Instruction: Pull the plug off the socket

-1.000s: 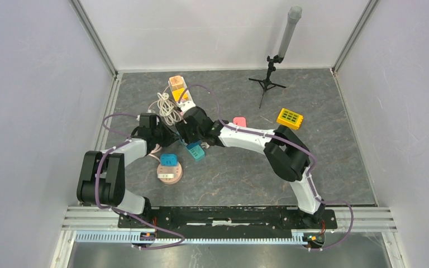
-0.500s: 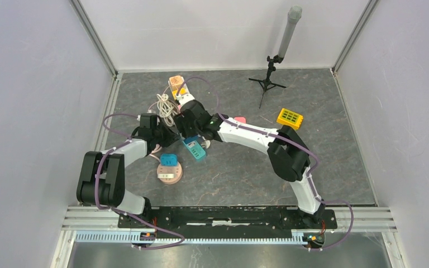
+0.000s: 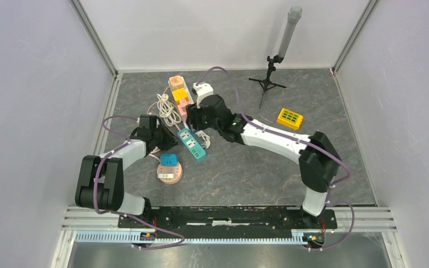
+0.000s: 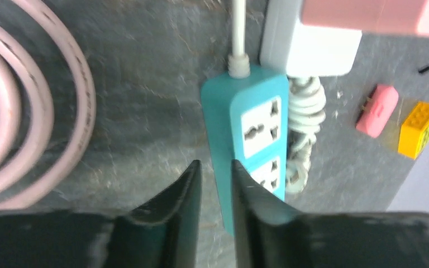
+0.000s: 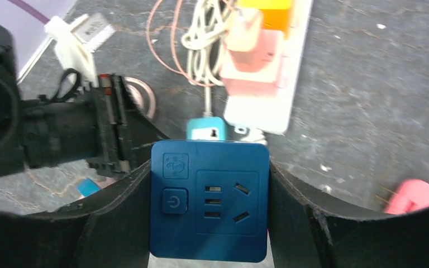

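Between the R fingers sits the dark blue plug block, pinched tight on both sides. Its face w/ power button and pin holes is turned to the wrist cam. Just past its far edge the cord end of the teal power strip peeks out; can't tell from that view whether the two touch. From above, the plug itself is hidden under the R arm. The strip lies flat and slanted on the counter, both socket faces showing, w/ the R arm's head just beside its far end.

L fingers are nearly pressed together, w/ only a slim gap and the teal strip's edge showing in it, pinching nothing. The one nearer the strip overlaps the strip's long edge at the near end. The strip's white cord leaves from the opposite end.

Beyond the teal strip is a white strip carrying a pink cube and an orange cube. Coiled cords lie beside it. A small pink plug and a yellow block are off to the R side. A round base w/ a blue adapter is near the L arm. A tripod stands at the back.
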Available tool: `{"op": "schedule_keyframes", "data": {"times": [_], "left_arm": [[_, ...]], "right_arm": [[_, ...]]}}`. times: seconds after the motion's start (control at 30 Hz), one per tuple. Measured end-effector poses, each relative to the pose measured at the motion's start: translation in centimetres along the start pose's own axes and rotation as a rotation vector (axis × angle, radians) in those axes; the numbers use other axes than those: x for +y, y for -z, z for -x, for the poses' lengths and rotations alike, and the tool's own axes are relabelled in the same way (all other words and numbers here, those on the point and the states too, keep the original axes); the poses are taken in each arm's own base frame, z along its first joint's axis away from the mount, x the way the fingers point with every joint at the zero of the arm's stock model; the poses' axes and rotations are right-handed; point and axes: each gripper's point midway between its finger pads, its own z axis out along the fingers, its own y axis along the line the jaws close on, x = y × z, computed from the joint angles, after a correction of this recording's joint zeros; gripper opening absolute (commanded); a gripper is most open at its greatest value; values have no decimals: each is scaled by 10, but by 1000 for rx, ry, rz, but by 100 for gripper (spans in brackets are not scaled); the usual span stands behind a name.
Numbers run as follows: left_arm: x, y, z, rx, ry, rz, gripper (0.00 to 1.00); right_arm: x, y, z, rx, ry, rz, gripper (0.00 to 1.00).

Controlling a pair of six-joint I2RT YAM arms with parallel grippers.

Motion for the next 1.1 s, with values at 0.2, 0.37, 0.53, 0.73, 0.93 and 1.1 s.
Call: {"op": "schedule_keyframes", "data": {"times": [0.2, 0.37, 0.53, 0.73, 0.93, 1.1], "left_arm": [[-30, 28, 0, 40, -19, -86, 71], [-77, 73, 29, -43, -84, -194, 80], [-90, 114, 48, -130, -185, -172, 91], [-72, 153, 52, -234, -255, -95, 100], [-47, 158, 48, -257, -272, 0, 100], [-31, 153, 46, -244, -275, 70, 100]], "right_arm": [[-63, 43, -2, -17, -23, -113, 0], [-130, 80, -13, -35, -80, -236, 0], [-171, 95, -45, 2, -143, -284, 0], [-184, 91, -77, 35, -265, -227, 0], [-178, 80, -101, 34, -416, -115, 5], [-167, 72, -126, 63, -506, -40, 9]]}}
